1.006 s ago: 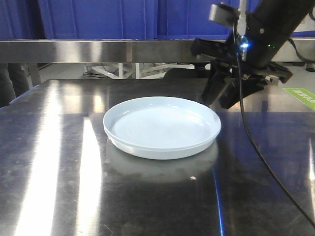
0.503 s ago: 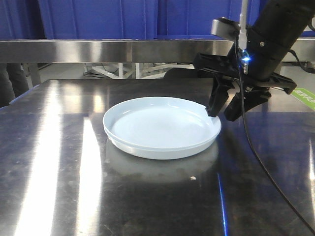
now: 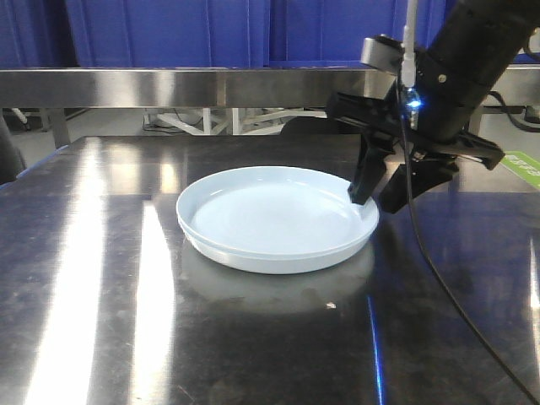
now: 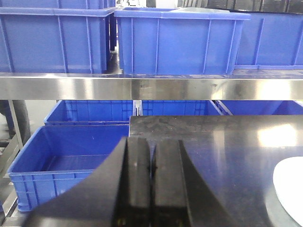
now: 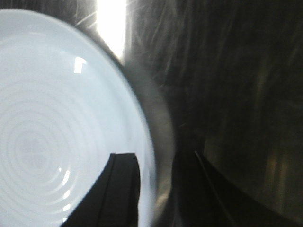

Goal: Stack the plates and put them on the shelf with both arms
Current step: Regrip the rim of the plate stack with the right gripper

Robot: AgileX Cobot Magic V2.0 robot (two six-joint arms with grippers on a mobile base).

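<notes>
Two plates (image 3: 277, 218) are sitting nested one inside the other near the middle of the tabletop (image 3: 93, 321), and I am seeing both rims as a double edge along the near side. My right pincer (image 3: 375, 202) is reaching down at the stack's right edge with its fingers spread, one finger (image 5: 120, 189) lying over the inside of the top plate and the other outside the rim; I cannot tell whether either is touching. My left pincer (image 4: 151, 165) is hanging pressed together, gripping nothing, near the tabletop's left edge, facing the shelf (image 4: 142, 87) rail and the blue crates (image 4: 180, 42) beyond it.
</notes>
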